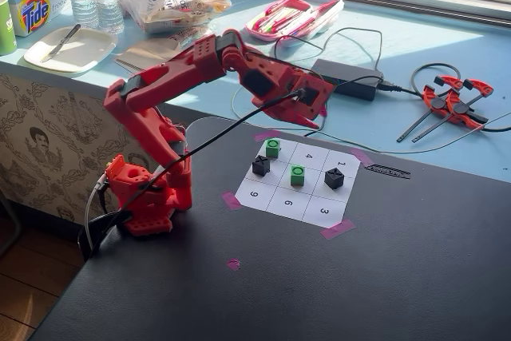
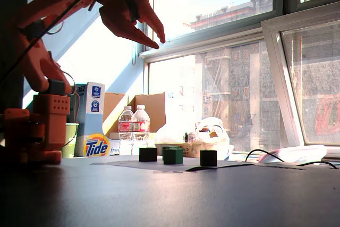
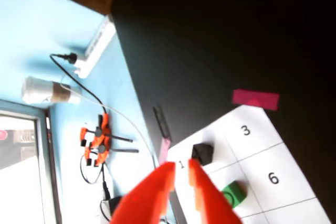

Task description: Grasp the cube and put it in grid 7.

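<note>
Fixed view shows the cube [image 1: 273, 148] already sitting in grid 7 [image 1: 275, 154] at the sheet's far corner, so my gripper [image 1: 317, 124] hangs above the sheet, empty, fingers nearly together.

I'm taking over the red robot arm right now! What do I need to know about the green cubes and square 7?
Hand: up in the air, almost closed, holding nothing.
Cubes: one green cube sits in the corner cell beside the 4. That cell's number is covered, but the pattern of numbers makes it 7. The other green cube is in the middle cell.
Done: a green cube seems to be in 7 already.
Left: probably nothing. Check the number under that cube to be sure.
</note>
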Motion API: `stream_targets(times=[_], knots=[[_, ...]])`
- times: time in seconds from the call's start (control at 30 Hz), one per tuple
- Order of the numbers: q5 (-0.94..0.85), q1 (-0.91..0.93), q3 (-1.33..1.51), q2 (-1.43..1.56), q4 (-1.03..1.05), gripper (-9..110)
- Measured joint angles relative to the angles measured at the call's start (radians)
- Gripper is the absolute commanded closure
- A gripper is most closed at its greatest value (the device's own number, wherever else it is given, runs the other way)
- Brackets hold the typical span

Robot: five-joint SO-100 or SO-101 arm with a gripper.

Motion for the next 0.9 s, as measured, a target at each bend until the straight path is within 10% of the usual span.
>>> stream_targets(times=[0.4,0.9], knots=[[0.216,0.405,0.798,0.469,-0.264,101],[0.330,0.391,1.144,0.723,-0.261,101]])
